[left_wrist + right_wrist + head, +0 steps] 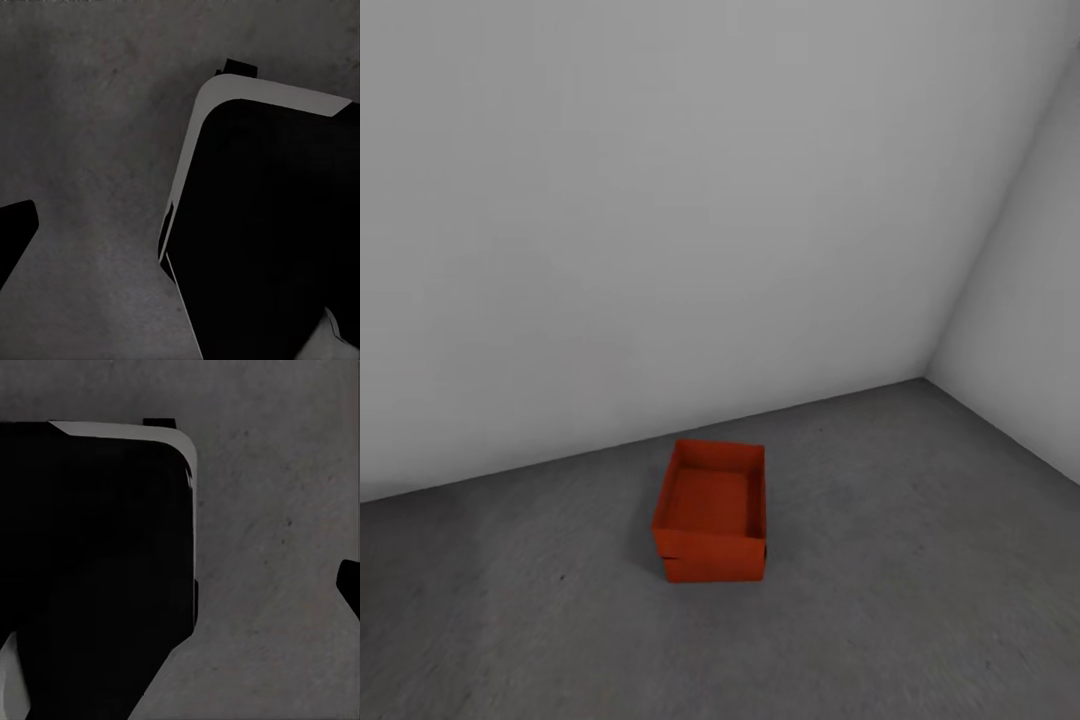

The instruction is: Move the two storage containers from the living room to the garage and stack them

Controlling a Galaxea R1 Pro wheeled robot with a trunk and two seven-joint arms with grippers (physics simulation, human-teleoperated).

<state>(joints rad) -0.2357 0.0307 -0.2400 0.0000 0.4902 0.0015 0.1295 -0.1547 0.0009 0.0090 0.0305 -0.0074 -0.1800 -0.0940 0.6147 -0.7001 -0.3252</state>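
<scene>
Grey walls [660, 220] met at corner; concrete floor [920, 580] bare around stack. Upper container [712, 495] sat on lower container [720, 567], slightly skewed, near wall edge of floor. Stacking judged done. Nothing in way. Wrist views: floor and dark robot body; grippers' opening impossible to tell.

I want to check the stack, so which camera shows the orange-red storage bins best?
The head view: the upper orange-red rectangular bin sits slightly askew on the lower bin, on grey concrete floor near the wall. Both wrist views show floor and dark robot parts instead.
</scene>
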